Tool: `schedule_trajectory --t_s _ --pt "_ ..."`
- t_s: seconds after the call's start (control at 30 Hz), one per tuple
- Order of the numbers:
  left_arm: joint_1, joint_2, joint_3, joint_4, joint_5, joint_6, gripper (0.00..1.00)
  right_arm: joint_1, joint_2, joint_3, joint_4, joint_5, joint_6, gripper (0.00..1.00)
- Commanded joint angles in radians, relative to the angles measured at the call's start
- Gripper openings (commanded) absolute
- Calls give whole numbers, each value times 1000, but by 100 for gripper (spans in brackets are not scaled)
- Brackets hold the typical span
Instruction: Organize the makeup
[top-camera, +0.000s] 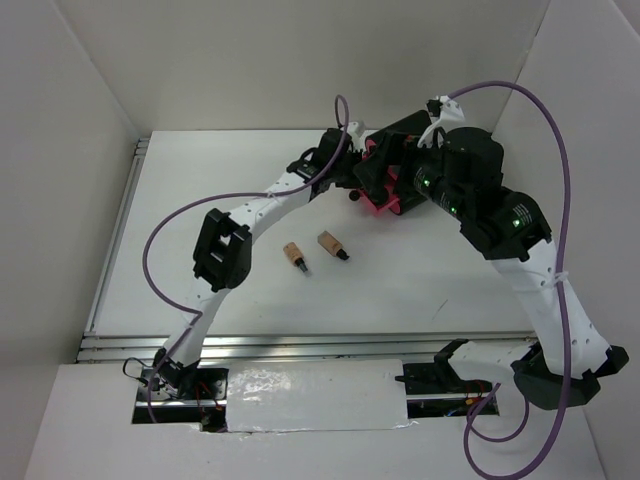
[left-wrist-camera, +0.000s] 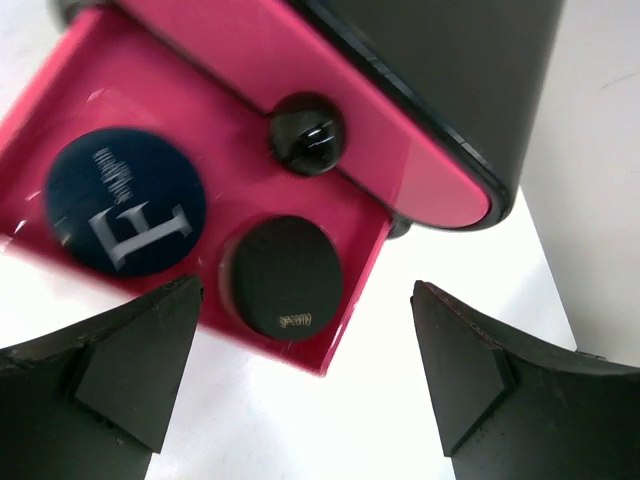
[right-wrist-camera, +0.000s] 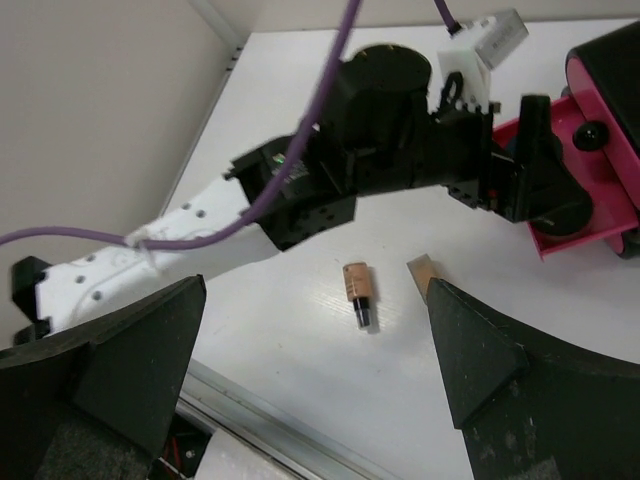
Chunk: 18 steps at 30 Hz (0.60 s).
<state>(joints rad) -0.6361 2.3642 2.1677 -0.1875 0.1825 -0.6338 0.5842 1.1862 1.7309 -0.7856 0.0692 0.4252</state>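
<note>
My left tool hangs over the pulled-out pink drawer of the black box, jaws spread as wide as they go and gripping nothing. Two round dark compacts lie flat in that drawer: the larger compact, with a pale letter on its lid, and the smaller compact beside it near the drawer's front corner. The tool touches neither. My right tool is likewise fully open and empty, held up near the box.

What I judge the next move turns on is the pair of bottles out on the table. They lie toward the arm bases from both tools and off to the left of the box — the left tool looks the nearer to me. One tan bottle and the second bottle rest on their sides, close together but apart. Their long axes are roughly parallel and slanted, with the black caps pointing toward the near edge and rightward. A grasp would want the jaws set across that slant. One is a short tan cylinder with a small black cap — likely to roll; the other is square-sided. I cannot see any sachets.
</note>
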Motion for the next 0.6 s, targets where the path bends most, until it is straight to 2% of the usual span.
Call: schedule_trajectory --t_s 0.0,0.07,0.1,0.17,0.2,0.27,0.3,0.33,0.4,0.43,0.5,0.57 --pt "44 -154 37 -70 -61 -41 99 -11 -13 -50 48 26 -23 99" --pt "105 -195 -3 -134 -112 -79 99 -11 -8 -92 92 4 -40 92" --pt "130 -244 -23 -174 -133 -116 99 -9 -5 -115 115 -2 -54 83" --pt "200 -304 -121 -282 -195 -144 99 -9 24 -180 178 -29 -95 73" --pt "223 -371 -152 -317 -240 -164 99 -9 42 -188 189 -42 -107 64" --pt "289 -436 -241 -429 -342 -187 99 -7 124 -205 226 -89 -163 56" --pt "314 -495 -267 -463 -362 -193 99 -9 157 -197 229 -121 -177 33" --pt "360 -525 -298 -487 -373 -193 99 -4 247 -183 217 -115 -189 21" --pt "400 -618 -396 -510 -351 -169 99 11 363 -99 172 -21 -236 11" --pt "427 -646 -455 -514 -342 -158 99 17 497 -52 104 27 -268 11" --pt "446 -729 -508 -518 -331 -121 99 28 664 64 54 194 -278 7" --pt "447 -788 -569 -530 -319 -86 99 28 732 125 34 262 -299 6"
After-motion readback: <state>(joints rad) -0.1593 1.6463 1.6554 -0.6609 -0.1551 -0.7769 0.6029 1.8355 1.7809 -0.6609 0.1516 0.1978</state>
